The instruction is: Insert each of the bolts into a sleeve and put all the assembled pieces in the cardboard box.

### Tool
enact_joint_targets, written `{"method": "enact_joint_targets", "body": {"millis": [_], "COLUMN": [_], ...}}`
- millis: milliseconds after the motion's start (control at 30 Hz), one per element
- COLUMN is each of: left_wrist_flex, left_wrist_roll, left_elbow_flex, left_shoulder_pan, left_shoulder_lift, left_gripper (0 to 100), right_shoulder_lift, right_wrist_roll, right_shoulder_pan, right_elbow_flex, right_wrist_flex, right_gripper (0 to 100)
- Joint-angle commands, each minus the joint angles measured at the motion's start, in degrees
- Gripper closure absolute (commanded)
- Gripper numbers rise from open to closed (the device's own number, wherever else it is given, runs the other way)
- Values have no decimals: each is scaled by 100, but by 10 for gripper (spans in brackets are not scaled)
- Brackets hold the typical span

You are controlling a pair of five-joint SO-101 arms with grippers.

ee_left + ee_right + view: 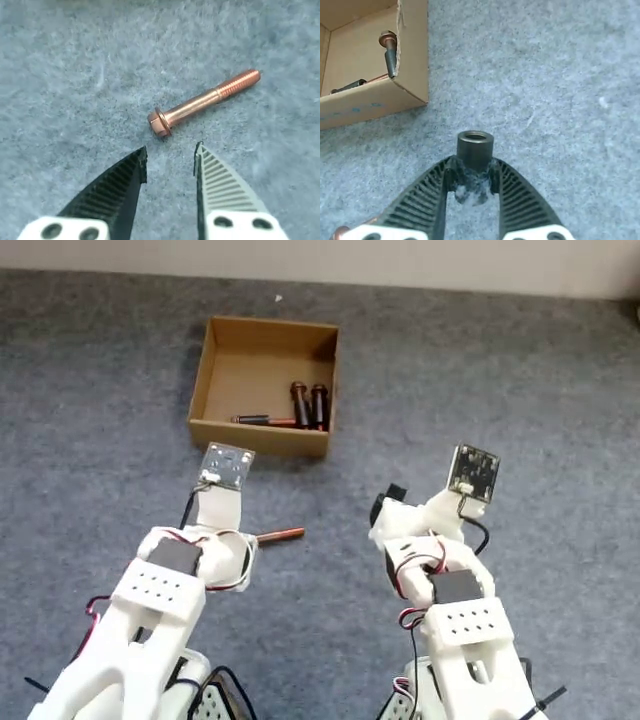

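A copper bolt (200,102) lies on the grey carpet, its hex head nearest my left gripper (170,152), which hangs open just short of the head without touching it. In the high view the bolt (281,534) sticks out beside the left arm. My right gripper (472,172) is shut on a dark sleeve (475,147), held upright with its open bore showing. The cardboard box (258,437) stands at the back, with several assembled pieces (308,405) lying against its right wall. One of those assembled pieces (390,50) and the box's corner (412,60) are also in the right wrist view.
Grey carpet covers the whole work surface. Open carpet lies between the two arms and in front of the box. A pale wall edge runs along the back.
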State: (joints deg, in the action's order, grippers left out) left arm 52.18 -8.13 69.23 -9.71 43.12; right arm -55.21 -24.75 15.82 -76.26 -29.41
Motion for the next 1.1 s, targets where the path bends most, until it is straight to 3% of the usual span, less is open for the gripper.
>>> {"method": "enact_joint_targets", "body": {"millis": [0, 200, 567, 867, 1067], "left_wrist_flex": [-378, -633, -624, -580, -457], "left_wrist_roll": [149, 281, 607, 563, 563], "left_elbow_flex": [-303, -602, -2158, -2519, -1824], "left_shoulder_pan": [-57, 66, 1341, 1464, 910], "left_shoulder_lift": [-444, -1200, -2431, -1719, -602], "left_gripper": [825, 825, 825, 828, 955], "right_shoulder_lift": [-154, -154, -154, -154, -154], "right_wrist_roll": [35, 35, 44, 44, 44], "right_shoulder_pan": [-66, -66, -66, -66, -66], "right_elbow_flex": [31, 13, 13, 13, 13], "right_wrist_flex": [171, 171, 171, 171, 171], "right_gripper": [995, 995, 995, 995, 995]}}
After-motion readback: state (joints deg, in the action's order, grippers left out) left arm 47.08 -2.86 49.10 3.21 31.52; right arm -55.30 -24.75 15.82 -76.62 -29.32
